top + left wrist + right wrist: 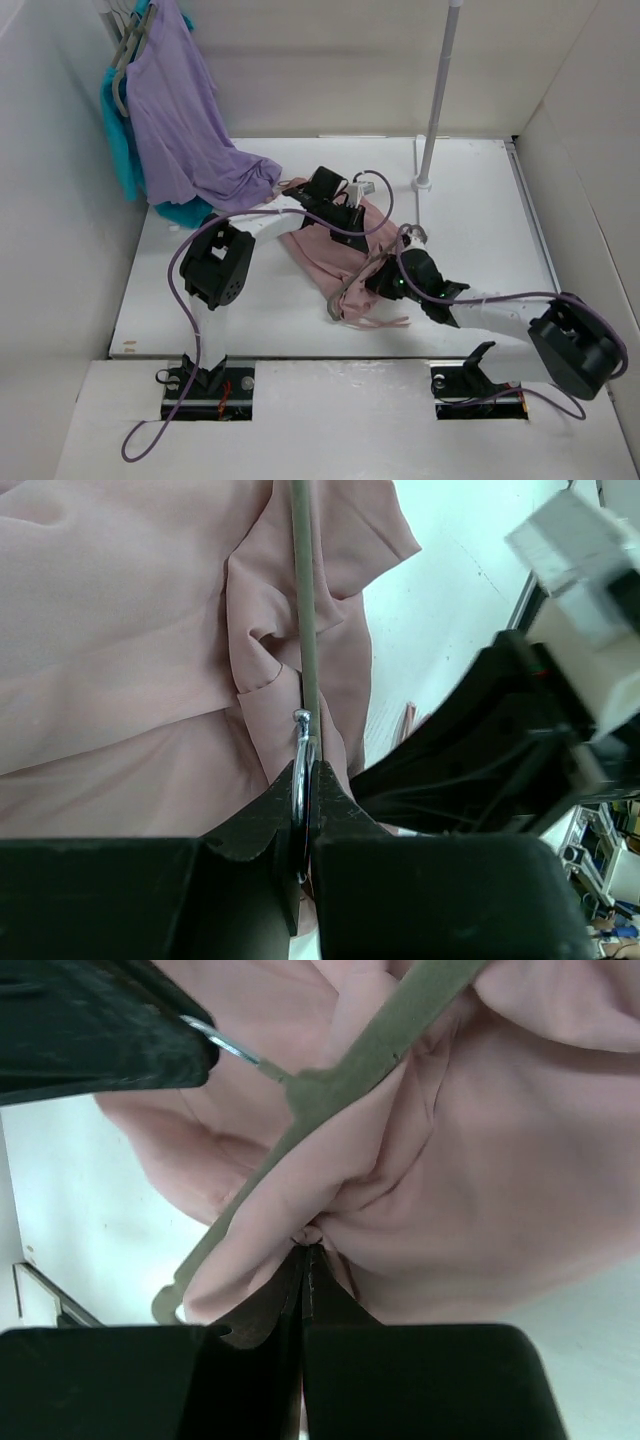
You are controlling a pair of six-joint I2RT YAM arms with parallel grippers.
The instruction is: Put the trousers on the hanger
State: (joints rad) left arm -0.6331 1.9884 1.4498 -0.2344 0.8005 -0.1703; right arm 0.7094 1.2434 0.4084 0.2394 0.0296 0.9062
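We count one hanger [303, 600] on one trousers [120, 660], left tool [303, 778] clamping its hook [299, 735], right tool [303, 1260] pinching trousers, wrist views only.

You have open tabletop [480, 200] across the right side of the overhead frame. The white pole [437, 100] stands upper middle-right, just behind the right hand [388, 275], and blocks a sweep there. The purple shirt [185, 120] and teal shirt [122, 150] fill the upper left corner, the purple hem spilling onto the tabletop. Mid-frame, your left hand [347, 215] and right hand crowd each other over the trousers [320, 250], with the hanger [350, 288] bridging the gap. Purple cables [180, 290] loop beside both arms. Walls [60, 250] close left, right and back.
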